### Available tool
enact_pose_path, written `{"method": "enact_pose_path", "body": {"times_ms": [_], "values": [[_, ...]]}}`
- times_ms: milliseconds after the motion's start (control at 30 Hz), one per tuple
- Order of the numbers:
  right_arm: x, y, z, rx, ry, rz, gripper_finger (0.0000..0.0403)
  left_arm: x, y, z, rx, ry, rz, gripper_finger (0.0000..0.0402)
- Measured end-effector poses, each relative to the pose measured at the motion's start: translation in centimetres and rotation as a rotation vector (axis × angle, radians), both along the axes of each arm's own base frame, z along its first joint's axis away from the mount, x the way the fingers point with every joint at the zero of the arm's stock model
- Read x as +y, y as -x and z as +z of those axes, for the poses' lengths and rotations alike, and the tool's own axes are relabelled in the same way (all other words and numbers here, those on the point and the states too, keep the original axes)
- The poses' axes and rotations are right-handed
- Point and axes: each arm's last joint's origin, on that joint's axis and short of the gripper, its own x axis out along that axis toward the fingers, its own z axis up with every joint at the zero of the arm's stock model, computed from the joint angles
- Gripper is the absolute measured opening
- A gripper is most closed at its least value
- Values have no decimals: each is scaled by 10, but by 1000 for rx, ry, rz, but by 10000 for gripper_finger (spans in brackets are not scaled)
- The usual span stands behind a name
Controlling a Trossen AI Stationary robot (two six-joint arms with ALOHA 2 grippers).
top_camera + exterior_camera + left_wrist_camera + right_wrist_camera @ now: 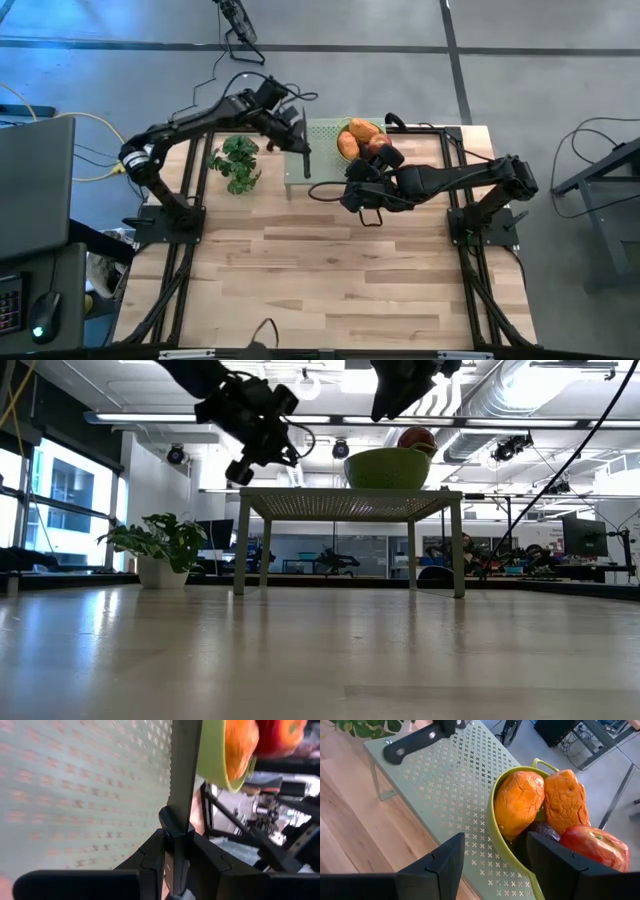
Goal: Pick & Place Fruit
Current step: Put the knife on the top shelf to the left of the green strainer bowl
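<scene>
Just ahead of right claw (492, 865), fingers spread and empty: lime-green round bowl (496, 827) holding two orange oblong fruits (520, 802), red apple (592, 845), dark purple piece (545, 831). Carry step for left claw; next calls for letting go of the knife over the green table. Left claw (175, 845) clamped on black-handled knife (182, 775), off beside.

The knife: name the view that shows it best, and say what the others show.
Left wrist view: the knife fills the frame, its black handle clamped, near the blade, between the left gripper's fingers. The right wrist view shows only its black handle over the green table. High view: a small dark sliver. Low view: cannot make it out.
</scene>
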Motion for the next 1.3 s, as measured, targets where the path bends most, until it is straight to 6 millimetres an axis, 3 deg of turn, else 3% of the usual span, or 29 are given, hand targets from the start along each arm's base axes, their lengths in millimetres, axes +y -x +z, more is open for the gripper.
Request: {"method": "enact_pose_path", "body": {"times_ms": [167,333,800,1300], "values": [[0,0,0,2,1,1,206,13,12,0,-1,51,39,67],[0,0,0,3,1,2,206,14,15,0,-17,100,10,67],[0,0,0,2,1,1,206,25,1,-37,73,209,-6,67],[0,0,0,1,0,0,206,28,-2,-45,76,196,-23,69]]}}
